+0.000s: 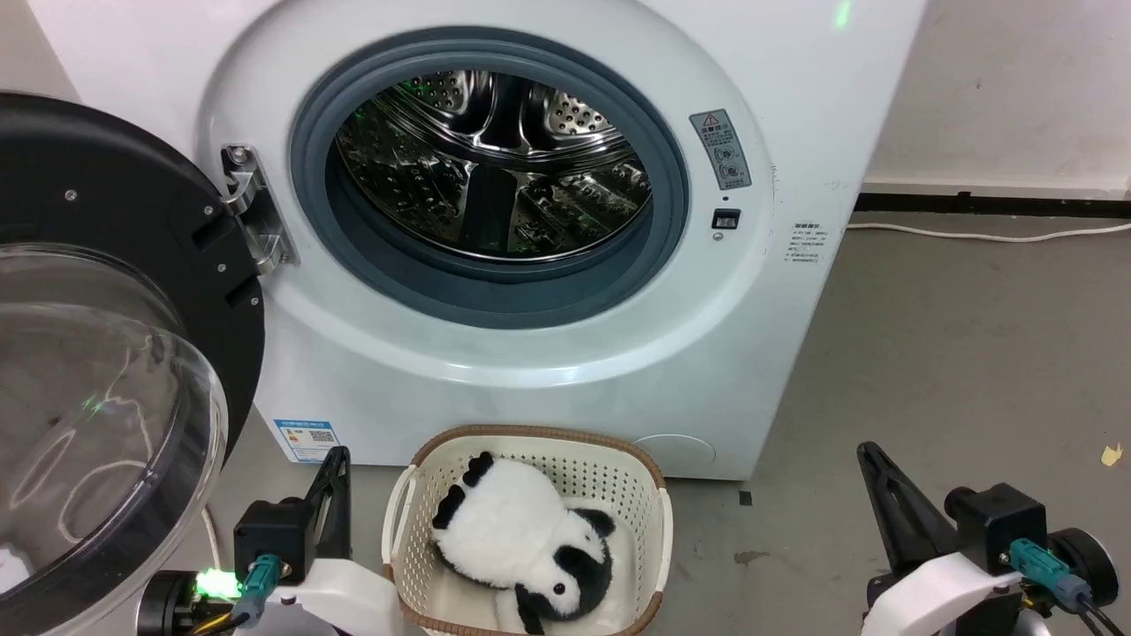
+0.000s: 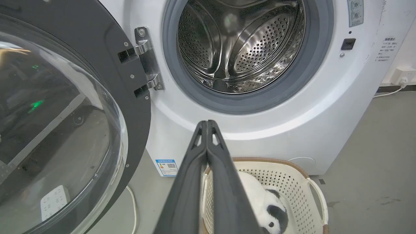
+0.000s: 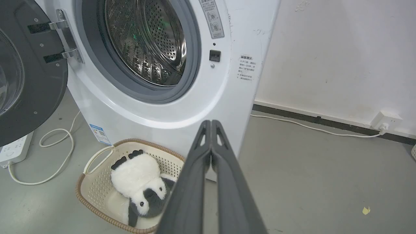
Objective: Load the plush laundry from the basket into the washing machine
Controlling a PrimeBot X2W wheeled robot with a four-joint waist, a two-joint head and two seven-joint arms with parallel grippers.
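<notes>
The black-and-white plush laundry (image 1: 521, 548) (image 2: 265, 208) (image 3: 139, 182) lies in the cream basket (image 1: 618, 477) (image 2: 292, 172) (image 3: 97, 182) on the floor before the white washing machine (image 1: 495, 371) (image 2: 292, 113) (image 3: 182, 110). The washer's steel drum (image 1: 490, 163) (image 2: 240, 45) (image 3: 146, 39) looks empty, and its black-rimmed bubble door (image 1: 97, 397) (image 2: 58, 113) (image 3: 26, 74) hangs open at the left. My left gripper (image 1: 338, 453) (image 2: 207, 122) is shut and empty, left of the basket. My right gripper (image 1: 866, 449) (image 3: 211, 122) is shut and empty, well to the basket's right.
A white cable (image 1: 981, 234) (image 3: 308, 126) runs along the floor by the back wall to a socket (image 3: 385, 120). A power strip (image 3: 13, 149) and looped cord (image 3: 58, 156) lie under the open door. Bare grey floor (image 1: 954, 353) spreads to the right of the washer.
</notes>
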